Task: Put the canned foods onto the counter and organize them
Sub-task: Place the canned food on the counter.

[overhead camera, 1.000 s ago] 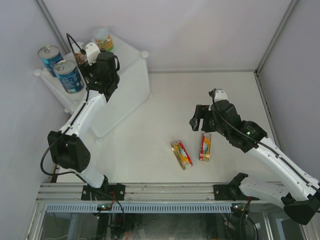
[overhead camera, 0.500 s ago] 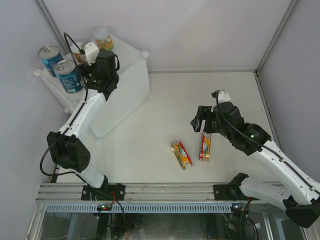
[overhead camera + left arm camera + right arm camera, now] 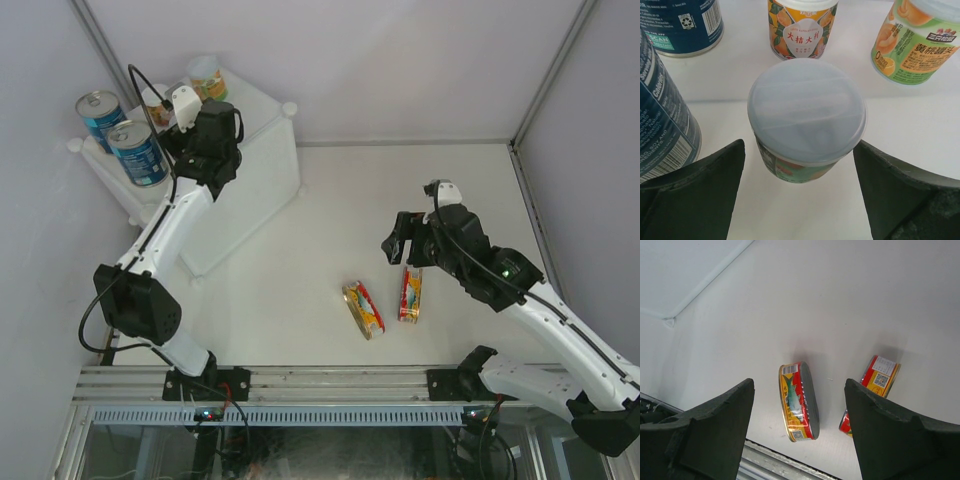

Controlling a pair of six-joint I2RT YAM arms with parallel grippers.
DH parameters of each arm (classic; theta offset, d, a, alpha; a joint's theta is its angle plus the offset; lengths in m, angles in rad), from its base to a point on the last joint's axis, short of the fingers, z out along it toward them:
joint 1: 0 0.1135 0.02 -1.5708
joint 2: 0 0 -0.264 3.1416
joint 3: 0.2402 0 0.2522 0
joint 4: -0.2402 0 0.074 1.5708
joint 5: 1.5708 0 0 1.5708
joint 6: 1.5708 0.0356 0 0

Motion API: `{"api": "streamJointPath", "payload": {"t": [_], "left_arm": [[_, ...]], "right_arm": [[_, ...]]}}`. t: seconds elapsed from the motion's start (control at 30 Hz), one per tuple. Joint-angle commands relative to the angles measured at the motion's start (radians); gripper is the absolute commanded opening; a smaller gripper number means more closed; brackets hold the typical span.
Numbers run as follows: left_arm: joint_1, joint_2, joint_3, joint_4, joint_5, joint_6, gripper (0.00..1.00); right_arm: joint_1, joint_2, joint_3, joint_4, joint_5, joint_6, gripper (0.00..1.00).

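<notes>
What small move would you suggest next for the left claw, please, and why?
Probably draw the left claw straight back, level, away from the can: its fingers stand open with a gap on each side of the lidded small can, which sits upright on the counter, so that placement looks finished.

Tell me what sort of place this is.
Most likely a robotics test cell, not a real kitchen: plain white panels wall in the tabletop, the left arm and right arm are bolted to a metal rail at its near edge, and the counter is a plastic box holding cans.
</notes>
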Motion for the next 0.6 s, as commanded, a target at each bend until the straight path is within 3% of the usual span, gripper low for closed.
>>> {"api": "streamJointPath", "payload": {"t": [0.0,0.57], "left_arm": [[-0.012,-0.048,0.070,-0.015,-0.021,-0.039,0.92],[-0.091,-0.128,0.035,-0.073,-0.070,-0.105,0.92]], "right_arm": [[0.010,-0.026,0.006,0.030,0.002,0.009,0.73],[0.033,-0.046,-0.022,0.028,0.010,0.039,0.73]]}}
